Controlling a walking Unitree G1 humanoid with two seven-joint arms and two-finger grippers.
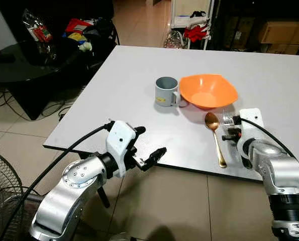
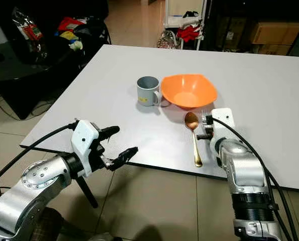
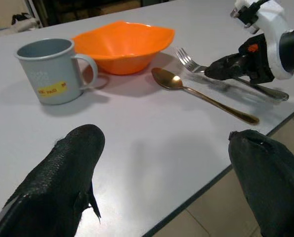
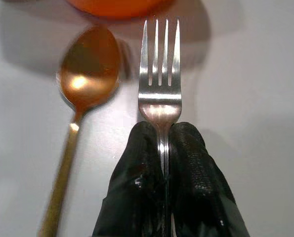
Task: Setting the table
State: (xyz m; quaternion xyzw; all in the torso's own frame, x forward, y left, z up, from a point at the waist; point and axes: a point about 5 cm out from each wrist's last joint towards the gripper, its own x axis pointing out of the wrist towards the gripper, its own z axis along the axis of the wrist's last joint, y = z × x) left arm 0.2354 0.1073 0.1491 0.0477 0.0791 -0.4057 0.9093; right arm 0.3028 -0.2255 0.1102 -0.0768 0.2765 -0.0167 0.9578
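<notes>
Right end effector (image 4: 162, 163) pinches the fork (image 4: 159, 74) handle; tines point toward the orange bowl (image 1: 208, 90), apparently flat.

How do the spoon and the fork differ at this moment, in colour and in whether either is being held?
The spoon is gold or copper toned; the fork is plain silver. The spoon lies free on the table, while the fork's handle is pinched between the fingers of the right gripper. The spoon sits on the mug side, the fork farther to the robot's right. Both point their heads toward the orange bowl, roughly parallel. The left gripper, open, hovers at the table's near edge.
</notes>
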